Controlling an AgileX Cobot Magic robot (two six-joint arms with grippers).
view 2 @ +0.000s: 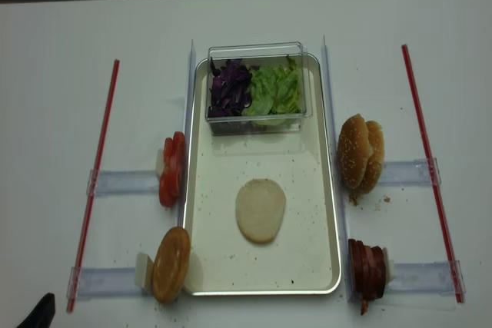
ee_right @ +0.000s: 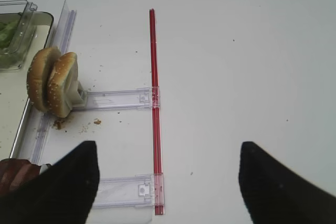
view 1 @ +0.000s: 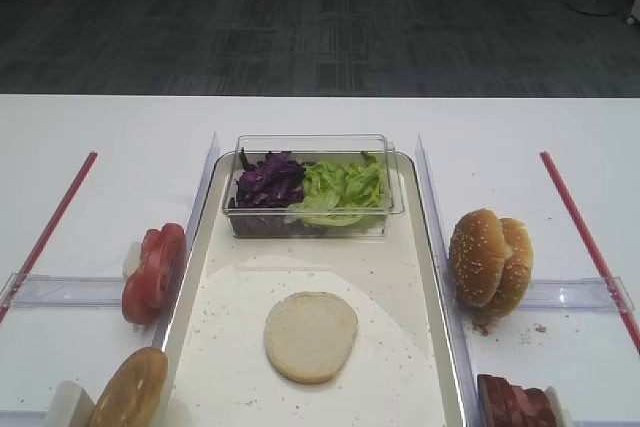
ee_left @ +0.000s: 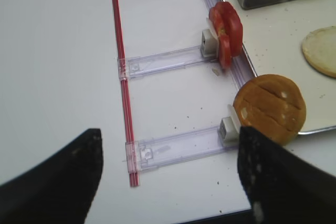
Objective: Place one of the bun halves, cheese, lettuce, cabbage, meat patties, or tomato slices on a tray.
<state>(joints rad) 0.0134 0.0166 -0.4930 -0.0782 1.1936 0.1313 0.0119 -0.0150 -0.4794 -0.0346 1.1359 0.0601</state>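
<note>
A pale bun half (view 1: 311,335) (view 2: 260,210) lies cut face up on the cream tray (view 1: 420,277) (view 2: 327,190). Purple cabbage (view 1: 268,182) and green lettuce (view 1: 345,187) fill a clear tub at the tray's far end. Tomato slices (view 1: 155,272) (ee_left: 227,30) stand left of the tray, and meat patties (view 1: 515,402) (view 2: 367,270) stand at its right near corner. No cheese is in view. My left gripper (ee_left: 168,177) hangs open over bare table left of the tray, holding nothing. My right gripper (ee_right: 168,182) is open over the table right of the tray, also holding nothing.
A plain brown bun half (view 1: 130,387) (ee_left: 270,108) stands on edge at the tray's left near corner. Sesame buns (view 1: 490,259) (ee_right: 52,82) stand to the right. Red strips (ee_left: 123,87) (ee_right: 154,103) and clear plastic rails (ee_left: 173,148) lie on the white table on both sides.
</note>
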